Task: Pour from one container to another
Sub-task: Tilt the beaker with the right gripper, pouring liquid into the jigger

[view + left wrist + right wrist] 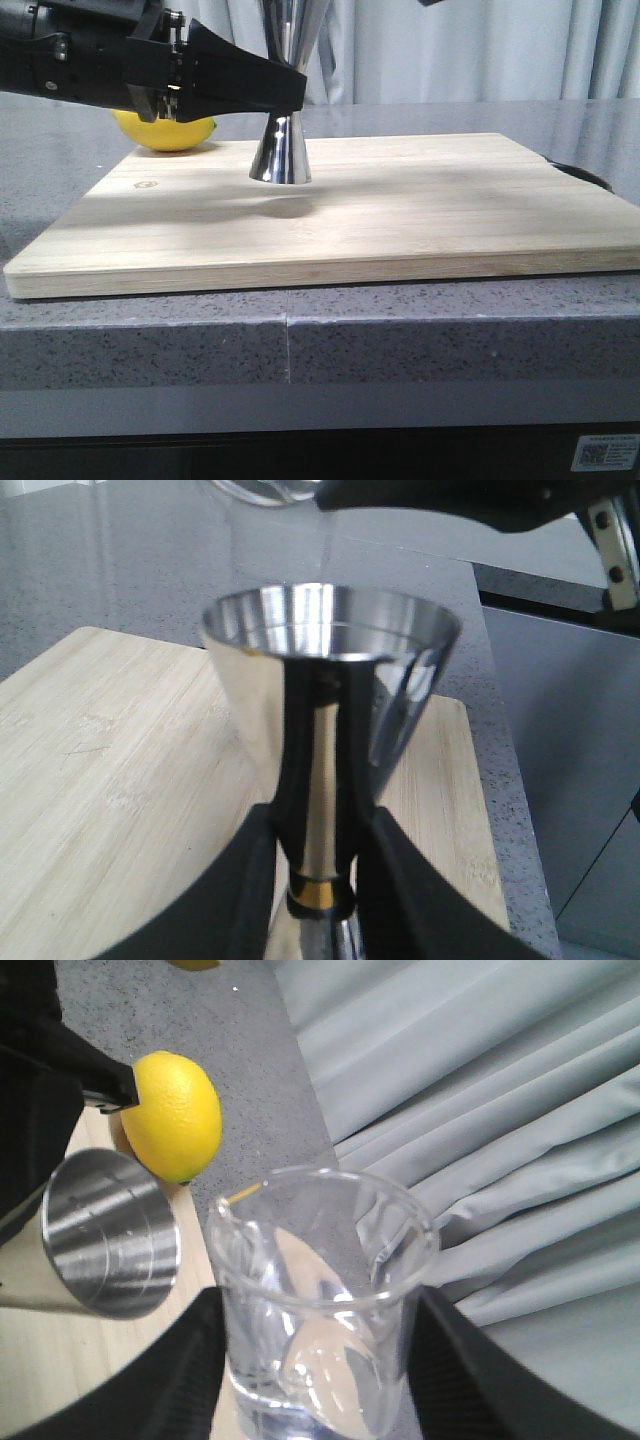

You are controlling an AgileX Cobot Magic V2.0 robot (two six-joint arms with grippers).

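Observation:
The steel jigger (281,150) is held upright a little above the wooden cutting board (420,215), its upper cup running out of the top of the front view. My left gripper (290,105) is shut on its narrow waist, just above the gold band (318,893). In the left wrist view the jigger's open cup (330,630) faces up, with the glass beaker's lip (262,490) tilted above it. A thin clear stream (326,550) seems to fall from the lip. My right gripper (315,1360) is shut on the tilted glass beaker (320,1290), which holds clear liquid. The jigger's mouth (112,1232) lies beside the spout.
A yellow lemon (165,130) lies on the board's far left corner, behind my left arm. A dark round object (585,175) shows past the board's right edge. Grey curtains (480,50) hang behind. The counter's front edge (300,350) is near.

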